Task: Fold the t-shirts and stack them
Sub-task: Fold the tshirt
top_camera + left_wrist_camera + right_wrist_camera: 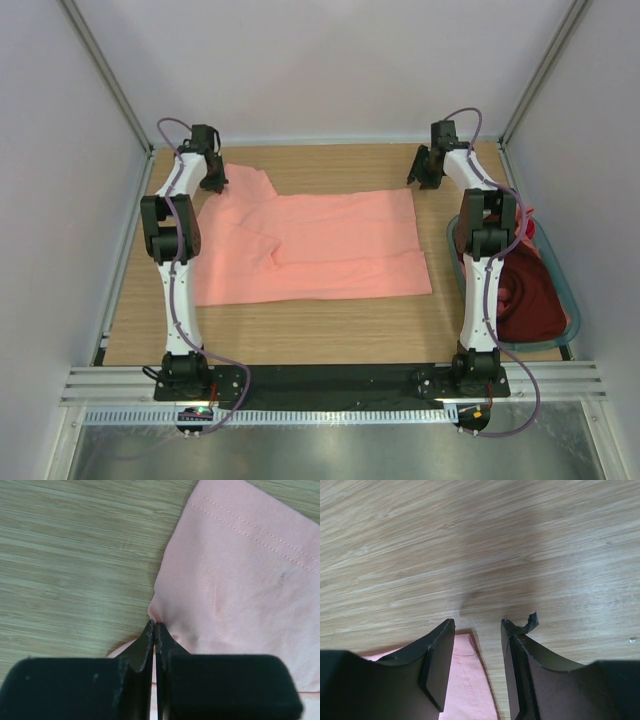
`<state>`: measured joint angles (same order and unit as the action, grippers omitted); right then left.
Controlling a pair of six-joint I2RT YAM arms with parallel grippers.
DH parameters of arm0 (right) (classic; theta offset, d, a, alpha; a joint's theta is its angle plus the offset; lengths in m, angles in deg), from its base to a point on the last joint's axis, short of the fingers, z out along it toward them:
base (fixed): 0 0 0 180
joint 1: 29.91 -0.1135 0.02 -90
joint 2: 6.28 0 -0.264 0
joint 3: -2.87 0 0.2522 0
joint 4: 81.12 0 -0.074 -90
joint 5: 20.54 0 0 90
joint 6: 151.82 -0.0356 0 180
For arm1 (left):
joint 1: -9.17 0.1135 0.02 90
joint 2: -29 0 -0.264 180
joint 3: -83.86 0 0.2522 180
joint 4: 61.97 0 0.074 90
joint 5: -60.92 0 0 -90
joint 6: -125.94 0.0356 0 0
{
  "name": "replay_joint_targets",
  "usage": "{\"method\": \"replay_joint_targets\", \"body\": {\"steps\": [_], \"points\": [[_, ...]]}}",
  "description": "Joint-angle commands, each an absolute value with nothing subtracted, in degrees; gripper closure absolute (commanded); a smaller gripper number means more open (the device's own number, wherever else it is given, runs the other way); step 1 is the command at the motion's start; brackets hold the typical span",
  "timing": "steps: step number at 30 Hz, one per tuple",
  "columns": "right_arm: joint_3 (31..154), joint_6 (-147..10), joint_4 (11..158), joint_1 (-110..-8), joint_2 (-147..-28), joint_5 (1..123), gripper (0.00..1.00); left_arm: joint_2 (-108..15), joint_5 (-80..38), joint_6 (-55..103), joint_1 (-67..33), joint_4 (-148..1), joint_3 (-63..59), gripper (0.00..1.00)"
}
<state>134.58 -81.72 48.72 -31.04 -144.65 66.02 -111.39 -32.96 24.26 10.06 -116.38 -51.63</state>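
Observation:
A salmon-pink t-shirt (320,245) lies spread flat across the middle of the wooden table. My left gripper (213,183) is low at its far left sleeve. In the left wrist view that gripper (154,625) is shut, with a fold of the pink t-shirt (240,580) pinched between its tips. At the shirt's far right corner my right gripper (425,178) hangs open. The right wrist view shows this gripper (477,622) with its jaws apart and the pink t-shirt's hemmed corner (467,680) lying below, between them and untouched. A dark maroon t-shirt (525,295) sits crumpled in the basket.
The grey-teal plastic basket (560,270) stands at the table's right edge, beside the right arm. Bare wood (300,335) shows in front of the shirt and along the far edge. Frame posts and walls close in the sides and back.

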Motion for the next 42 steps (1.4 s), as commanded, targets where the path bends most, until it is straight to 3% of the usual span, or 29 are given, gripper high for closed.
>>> {"method": "replay_joint_targets", "body": {"steps": [1, 15, 29, 35, 36, 42], "points": [[136.6, -81.6, 47.9, -31.3, -145.8, 63.4, 0.51, -110.2, -31.4, 23.5, 9.8, -120.3, -51.3, 1.0], [130.2, -81.6, 48.5, -31.8, -142.6, 61.9, 0.53, -109.4, -30.8, 23.3, 9.9, -120.9, -51.6, 1.0], [131.0, -79.1, 45.3, -33.2, -143.2, 64.4, 0.63, -109.3, -29.5, 22.3, 9.8, -121.6, -52.5, 1.0], [131.4, -80.5, 45.0, -33.4, -143.9, 65.2, 0.73, -109.3, -29.4, 22.1, 9.8, -121.7, -52.5, 1.0], [131.6, -80.8, 45.3, -33.4, -143.8, 65.4, 0.79, -109.3, -29.4, 22.1, 9.7, -121.7, -52.7, 1.0], [135.7, -81.9, 45.2, -33.4, -143.7, 65.7, 0.97, -108.8, -27.8, 21.5, 10.1, -123.1, -54.3, 1.0]]}}
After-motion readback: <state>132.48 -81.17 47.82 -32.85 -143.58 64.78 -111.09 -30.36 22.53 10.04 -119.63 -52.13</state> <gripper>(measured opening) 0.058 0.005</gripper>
